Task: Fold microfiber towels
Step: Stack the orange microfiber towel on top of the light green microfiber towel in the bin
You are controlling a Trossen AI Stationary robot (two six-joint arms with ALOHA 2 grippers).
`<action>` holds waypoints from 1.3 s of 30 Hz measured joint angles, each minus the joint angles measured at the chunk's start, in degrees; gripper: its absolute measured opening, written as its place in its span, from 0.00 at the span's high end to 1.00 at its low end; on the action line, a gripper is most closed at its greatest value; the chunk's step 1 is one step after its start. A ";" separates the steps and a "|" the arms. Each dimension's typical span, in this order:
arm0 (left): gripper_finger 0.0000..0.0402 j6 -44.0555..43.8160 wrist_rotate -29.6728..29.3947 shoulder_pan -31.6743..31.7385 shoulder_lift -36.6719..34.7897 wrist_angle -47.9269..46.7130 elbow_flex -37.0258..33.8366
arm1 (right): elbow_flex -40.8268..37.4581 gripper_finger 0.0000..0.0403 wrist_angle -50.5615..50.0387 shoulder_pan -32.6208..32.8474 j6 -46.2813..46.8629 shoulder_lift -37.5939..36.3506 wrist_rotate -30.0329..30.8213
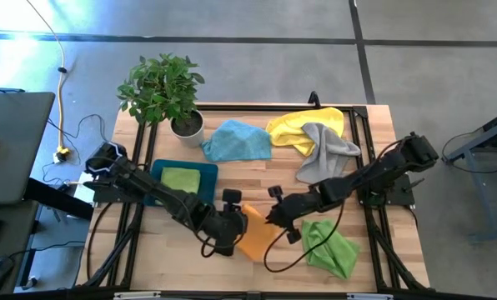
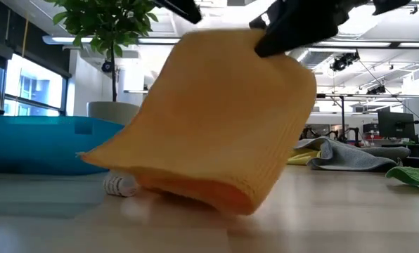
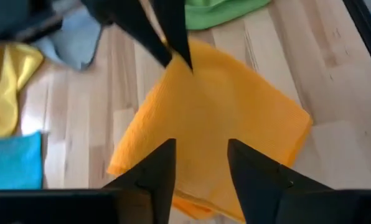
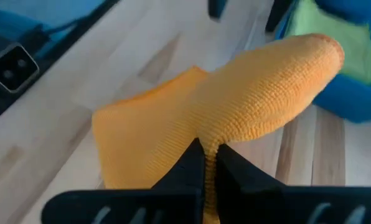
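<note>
An orange towel lies near the table's front middle, one side raised off the wood. My right gripper is shut on it. My left gripper is open, its two fingers standing above the towel. One lime green towel lies in the teal tray, the other on the table at the front right. Light blue, yellow and grey towels lie crumpled at the back. My right gripper pinches the orange towel at its raised edge between its two shut fingers, coming from the table's right and slanting down. The cloth hangs slack below the hold, and its folded lower part rests on the table. Whether my left gripper touches the towel, I cannot tell.
A potted plant stands at the back left, behind the tray. Bare wood shows between the tray and the back towels. The two grippers are close together over the orange towel.
</note>
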 joint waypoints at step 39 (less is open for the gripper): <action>0.61 -7.39 8.99 8.23 0.33 5.25 -0.07 | 12.22 1.00 -13.58 0.26 -13.43 0.09 10.08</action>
